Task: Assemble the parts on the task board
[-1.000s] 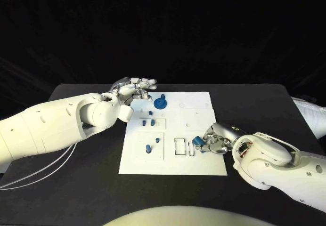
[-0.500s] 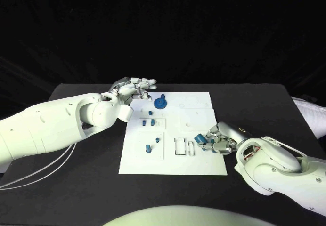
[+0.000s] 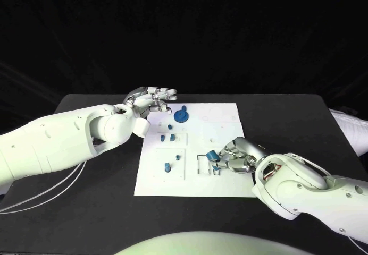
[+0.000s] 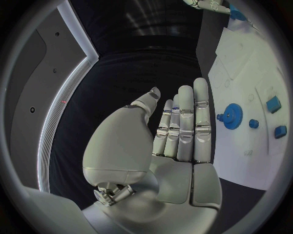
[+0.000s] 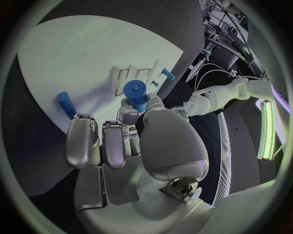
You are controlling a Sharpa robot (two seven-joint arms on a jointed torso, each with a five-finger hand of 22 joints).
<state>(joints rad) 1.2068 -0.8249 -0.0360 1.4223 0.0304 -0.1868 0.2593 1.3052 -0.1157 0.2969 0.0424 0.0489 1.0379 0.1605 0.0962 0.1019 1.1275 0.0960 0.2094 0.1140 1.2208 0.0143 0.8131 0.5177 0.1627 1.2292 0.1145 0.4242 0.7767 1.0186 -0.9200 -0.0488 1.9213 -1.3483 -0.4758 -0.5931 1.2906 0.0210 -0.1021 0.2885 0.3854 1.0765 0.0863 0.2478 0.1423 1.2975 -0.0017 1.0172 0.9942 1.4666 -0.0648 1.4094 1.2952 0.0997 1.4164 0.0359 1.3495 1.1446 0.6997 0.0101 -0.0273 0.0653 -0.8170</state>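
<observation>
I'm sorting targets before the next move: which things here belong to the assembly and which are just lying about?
Job:
- task board
- blue cylinder, held by right hand
- blue gear
- small blue pieces on the board
- left hand, holding nothing

Lying about:
- black table
- white cables

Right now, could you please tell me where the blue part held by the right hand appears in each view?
Head view: the blue part is in the right hand, over the board's lower right area.
Left wrist view: the part is small, at the board's far end.
Right wrist view: the part is mid-circle, held by the fingers.
Shared landmark: the white task board.
</observation>
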